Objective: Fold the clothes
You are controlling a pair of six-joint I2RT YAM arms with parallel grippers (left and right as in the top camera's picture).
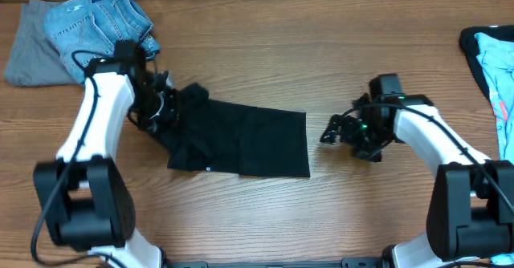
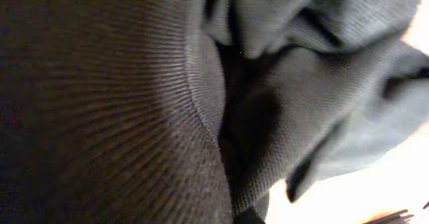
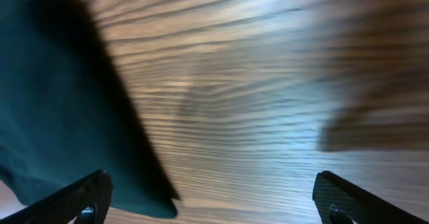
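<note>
With the bunched end of the black garment [image 1: 249, 144] up off the desk, the left hand [image 1: 157, 99] is buried in folds. Its wrist view shows only dark ribbed cloth, so I cannot tell whether its fingers are together or apart. The right hand [image 1: 337, 131] hovers just off the garment's opposite, flat edge, fingers spread wide with nothing between them. The rest of the garment lies on the desk [image 1: 265, 212], its long axis running from one hand to the other, so the flat edge is the right hand's to take. Beyond the bunched end sit jeans [image 1: 100, 15] and a grey cloth [image 1: 28, 55]. A pale speck on the garment's near hem may be a label — too small to read.
</note>
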